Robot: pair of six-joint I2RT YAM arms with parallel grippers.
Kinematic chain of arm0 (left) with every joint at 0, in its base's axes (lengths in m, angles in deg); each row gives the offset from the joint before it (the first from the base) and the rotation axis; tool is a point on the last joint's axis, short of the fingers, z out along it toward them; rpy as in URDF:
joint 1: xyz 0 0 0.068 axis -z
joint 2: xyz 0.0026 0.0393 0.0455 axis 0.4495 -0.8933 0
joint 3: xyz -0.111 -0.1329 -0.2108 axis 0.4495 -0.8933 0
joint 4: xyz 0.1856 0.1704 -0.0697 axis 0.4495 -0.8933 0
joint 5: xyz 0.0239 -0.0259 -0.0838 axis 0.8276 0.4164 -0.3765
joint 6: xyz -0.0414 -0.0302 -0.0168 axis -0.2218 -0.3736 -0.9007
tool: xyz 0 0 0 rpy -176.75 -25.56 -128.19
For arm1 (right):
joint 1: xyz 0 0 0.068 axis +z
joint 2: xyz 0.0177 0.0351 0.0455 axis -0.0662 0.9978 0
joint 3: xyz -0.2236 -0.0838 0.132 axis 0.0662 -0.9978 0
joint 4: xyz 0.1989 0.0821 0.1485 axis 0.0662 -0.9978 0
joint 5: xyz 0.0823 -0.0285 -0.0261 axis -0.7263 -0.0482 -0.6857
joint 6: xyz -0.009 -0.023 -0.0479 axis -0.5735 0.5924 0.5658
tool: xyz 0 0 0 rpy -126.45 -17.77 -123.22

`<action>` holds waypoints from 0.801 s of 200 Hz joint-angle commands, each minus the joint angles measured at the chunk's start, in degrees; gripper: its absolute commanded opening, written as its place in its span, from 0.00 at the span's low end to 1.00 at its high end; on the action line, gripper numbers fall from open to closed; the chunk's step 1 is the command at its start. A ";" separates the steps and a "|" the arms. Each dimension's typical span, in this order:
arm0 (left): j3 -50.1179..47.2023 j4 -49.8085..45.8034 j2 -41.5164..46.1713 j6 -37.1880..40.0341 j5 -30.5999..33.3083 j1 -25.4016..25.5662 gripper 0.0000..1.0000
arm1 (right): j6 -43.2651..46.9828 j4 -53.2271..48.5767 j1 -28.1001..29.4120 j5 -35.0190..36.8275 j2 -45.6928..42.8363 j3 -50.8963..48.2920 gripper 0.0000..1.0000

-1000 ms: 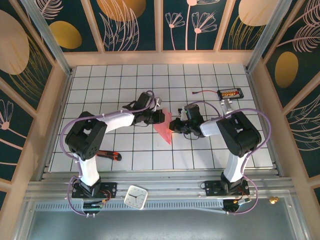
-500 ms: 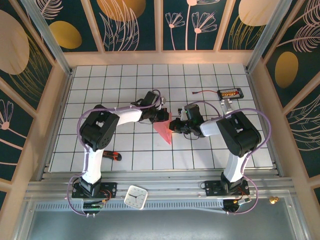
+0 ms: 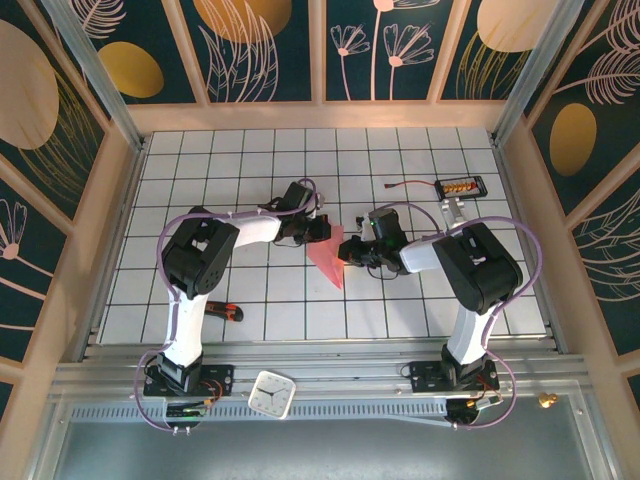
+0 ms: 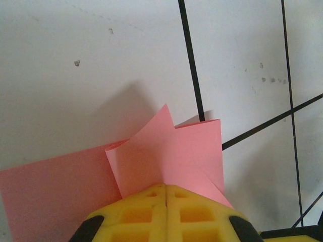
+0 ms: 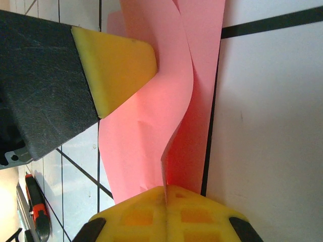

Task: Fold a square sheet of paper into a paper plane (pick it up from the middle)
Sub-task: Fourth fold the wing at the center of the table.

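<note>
Tiled table (image 3: 200,160), white with black grid lines.

- Folded pink sheet (image 3: 328,258): about the middle of the table, a little toward the near edge. From above it reads as a narrow triangle with its point toward the near edge. Partly folded, with flaps standing off the tiles.
- Left gripper (image 3: 318,231): reaches in from the left to the sheet's far-left part. In the left wrist view the yellow fingers (image 4: 151,201) are pressed together with the sheet (image 4: 171,151) pinched in the seam between them. Two overlapping flaps fan out ahead of the tips and a flat layer spreads to the left on the tile.
- Right gripper (image 3: 346,251): comes in from the right to the sheet's right edge. In the right wrist view its fingers (image 5: 146,212) are closed on a curled, upright fold of the sheet (image 5: 146,131). The left gripper's yellow pad (image 5: 118,63) touches the sheet from the opposite side.
- The two grippers sit just beside each other, with the sheet between them.
- Red-handled tool (image 3: 226,311): near the table's near-left corner, well apart from the sheet.
- White clock (image 3: 271,392): on the ledge in front of the near edge.
- Small black board (image 3: 462,186) with a cable: toward the far-right corner.
</note>
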 commanded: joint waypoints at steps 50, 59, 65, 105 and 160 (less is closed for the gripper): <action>-2.81 -1.77 -1.75 2.28 3.32 -0.35 0.00 | 3.27 -5.55 -0.58 2.22 -2.52 1.42 0.11; -3.03 -1.86 -1.77 2.37 3.33 -0.35 0.00 | 3.48 -6.18 -0.57 2.44 -3.78 1.49 0.13; -3.20 -1.86 -1.67 2.46 3.44 -0.32 0.00 | 3.61 -6.79 -0.51 2.61 -4.63 1.49 0.14; -3.53 -1.91 -1.46 2.86 3.40 -0.38 0.00 | 5.07 -11.25 -0.54 5.39 -10.24 0.39 0.19; -3.60 -1.95 -0.98 2.68 3.13 -0.37 0.00 | 4.47 -11.72 4.82 8.67 -15.43 -0.85 0.19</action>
